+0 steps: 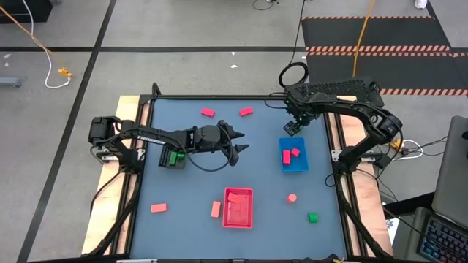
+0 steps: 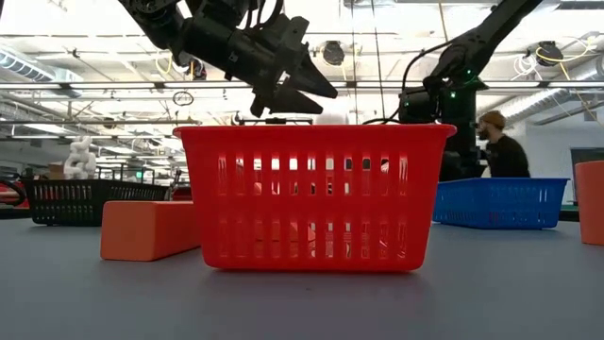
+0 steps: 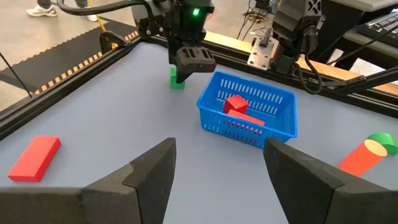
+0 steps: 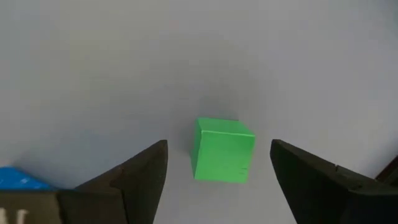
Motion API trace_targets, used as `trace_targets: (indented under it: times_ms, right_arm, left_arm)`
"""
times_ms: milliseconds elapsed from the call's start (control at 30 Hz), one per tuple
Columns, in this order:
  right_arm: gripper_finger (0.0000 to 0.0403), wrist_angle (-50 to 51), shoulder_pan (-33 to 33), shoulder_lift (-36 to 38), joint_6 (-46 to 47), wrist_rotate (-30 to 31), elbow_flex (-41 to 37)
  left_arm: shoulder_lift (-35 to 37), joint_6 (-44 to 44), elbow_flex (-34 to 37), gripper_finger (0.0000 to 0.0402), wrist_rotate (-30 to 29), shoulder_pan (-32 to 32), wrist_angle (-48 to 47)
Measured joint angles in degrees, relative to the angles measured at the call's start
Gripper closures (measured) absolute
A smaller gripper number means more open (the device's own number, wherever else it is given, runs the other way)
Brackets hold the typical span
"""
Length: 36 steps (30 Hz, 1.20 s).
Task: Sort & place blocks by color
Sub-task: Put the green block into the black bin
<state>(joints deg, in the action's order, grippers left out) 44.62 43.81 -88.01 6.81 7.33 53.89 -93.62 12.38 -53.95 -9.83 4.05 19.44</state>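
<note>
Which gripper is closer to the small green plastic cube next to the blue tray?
The right. The right gripper hangs directly over the small green plastic cube, jaws open around it. The left gripper is mid-table, well away, left of the blue tray.

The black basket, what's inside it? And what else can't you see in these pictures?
- Black basket: from above, the left arm covers most of it; only something green shows.
- Red basket: from the table-level camera its wall hides what lies inside.
- Green block: from above, the right tool hides it.
</note>
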Motion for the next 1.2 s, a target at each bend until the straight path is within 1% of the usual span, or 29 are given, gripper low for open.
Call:
trace_targets:
  times_ms: [167, 300, 433, 600, 667, 800, 1000, 1100, 1200]
  right_arm:
    - [0.016, 0.3, 0.2, 0.0, 0.3, 0.0, -0.1]
    - [0.0181, -2.0, 0.4, 0.0, 0.0, 0.0, -2.5]
    - [0.0193, -4.8, 0.5, 0.0, -0.7, 0.0, -5.3]
    - [0.0209, -8.3, 0.5, 0.0, -2.3, 0.1, -7.0]
    - [0.0226, -8.6, 0.4, 0.0, -3.4, 0.2, -7.0]
    - [0.028, -8.8, 0.4, 0.1, -5.6, 2.0, -7.0]
    - [0.028, -8.7, 0.2, 1.5, -9.0, 1.9, -7.0]
    - [0.028, -8.4, -0.3, 4.2, -10.0, 1.8, -7.0]
    - [0.028, -8.3, -1.2, 8.4, -11.0, 1.7, -7.0]
  left_arm:
    - [0.0, -0.3, 0.0, 0.0158, 0.0, 0.0, 0.0]
    - [0.0, -0.3, 0.0, 0.0158, 0.0, -0.2, 0.0]
    - [0.0, -0.3, 0.0, 0.0158, 0.0, -0.2, 0.0]
    - [0.0, -0.4, 0.0, 0.0158, 0.0, -0.2, 0.0]
    - [0.0, -0.4, 0.0, 0.0158, 0.0, -0.3, 0.0]
    - [0.0, -1.3, 0.0, 0.0158, 0.0, -0.3, -0.1]
    - [0.0, -1.8, 0.0, 0.0158, 0.0, -0.2, -1.7]
    - [0.0, -1.8, 0.0, 0.0158, 0.0, -0.2, -1.8]
    - [0.0, -2.8, 0.0, 0.0158, -0.1, -0.2, -1.8]
